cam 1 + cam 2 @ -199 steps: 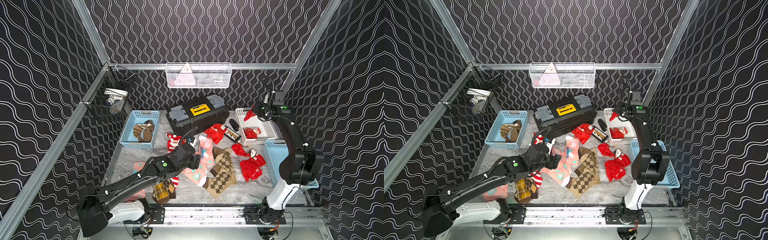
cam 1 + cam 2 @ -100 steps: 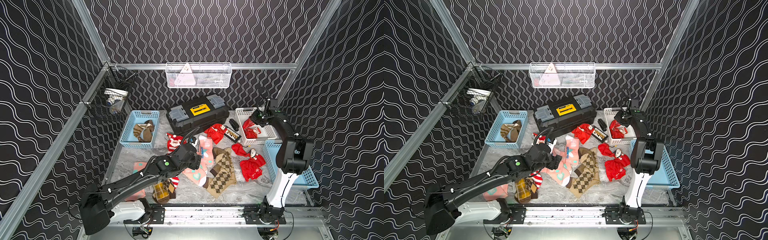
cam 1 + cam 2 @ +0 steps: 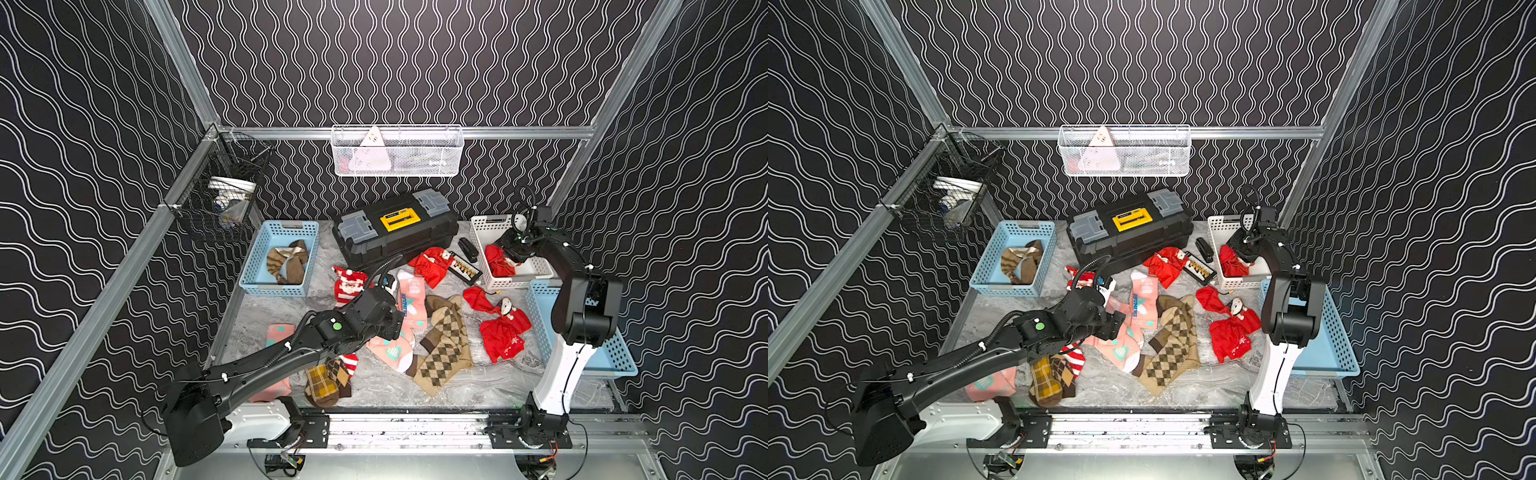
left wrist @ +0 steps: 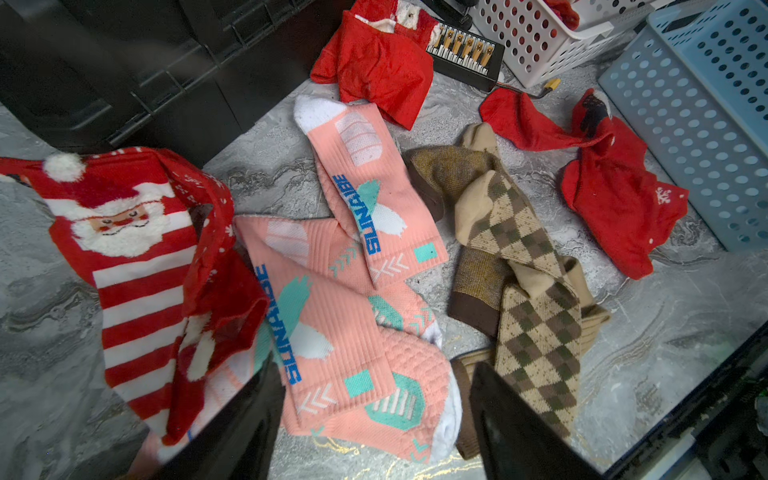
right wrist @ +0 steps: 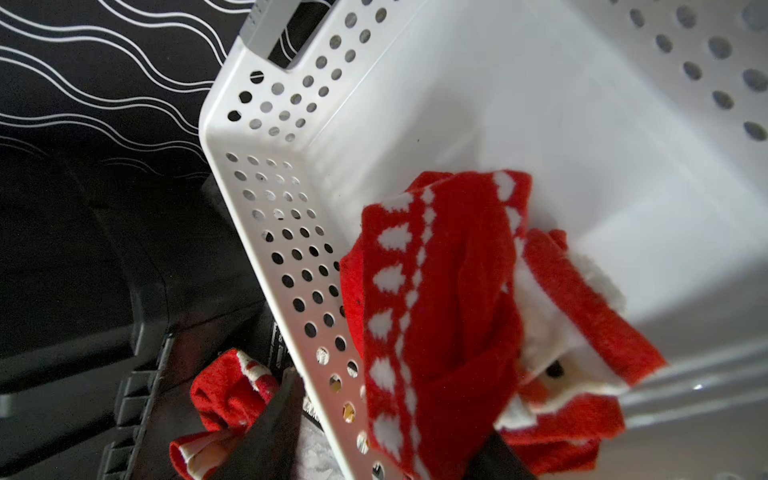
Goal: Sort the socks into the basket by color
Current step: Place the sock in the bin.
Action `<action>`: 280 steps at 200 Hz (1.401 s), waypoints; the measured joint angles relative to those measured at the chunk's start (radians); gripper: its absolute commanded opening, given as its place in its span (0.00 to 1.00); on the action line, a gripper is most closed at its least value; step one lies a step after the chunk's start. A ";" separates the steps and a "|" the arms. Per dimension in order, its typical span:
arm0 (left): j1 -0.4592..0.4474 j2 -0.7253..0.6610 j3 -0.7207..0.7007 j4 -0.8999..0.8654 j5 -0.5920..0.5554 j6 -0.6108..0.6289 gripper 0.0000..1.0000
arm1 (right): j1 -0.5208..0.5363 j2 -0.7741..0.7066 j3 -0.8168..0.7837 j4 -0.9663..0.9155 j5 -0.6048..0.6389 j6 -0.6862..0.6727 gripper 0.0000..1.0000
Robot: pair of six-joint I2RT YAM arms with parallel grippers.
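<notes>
Lying beneath right pincer: red sock (in basket).

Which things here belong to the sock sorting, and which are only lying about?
For the job: red socks, pink socks, argyle socks, plaid sock, far blue basket, near blue basket, white basket.
Lying about: black toolbox, stapler, white wire basket, black wire basket.

Bright, even light; wrist views soft and warped at edges.
</notes>
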 measured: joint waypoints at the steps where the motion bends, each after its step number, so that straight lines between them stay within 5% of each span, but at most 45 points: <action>1: 0.000 0.000 0.000 0.000 0.000 0.000 0.76 | 0.000 0.000 0.000 0.000 0.000 0.000 0.59; 54: 0.000 0.017 0.008 -0.010 -0.001 -0.004 0.81 | 0.001 -0.122 -0.035 -0.020 0.026 -0.002 0.85; 113: 0.019 0.034 0.011 -0.038 0.007 -0.051 0.84 | 0.094 -0.265 -0.139 -0.030 0.056 0.000 0.88; 147: 0.100 0.046 0.010 -0.059 0.052 -0.080 0.83 | 0.224 -0.317 -0.215 -0.037 0.084 -0.002 1.00; 207: 0.276 0.083 0.000 -0.089 0.110 -0.089 0.82 | 0.409 -0.430 -0.388 -0.050 0.103 -0.016 1.00; 280: 0.285 0.116 -0.050 -0.136 0.121 -0.153 0.81 | 0.510 -0.517 -0.493 -0.076 0.106 -0.020 1.00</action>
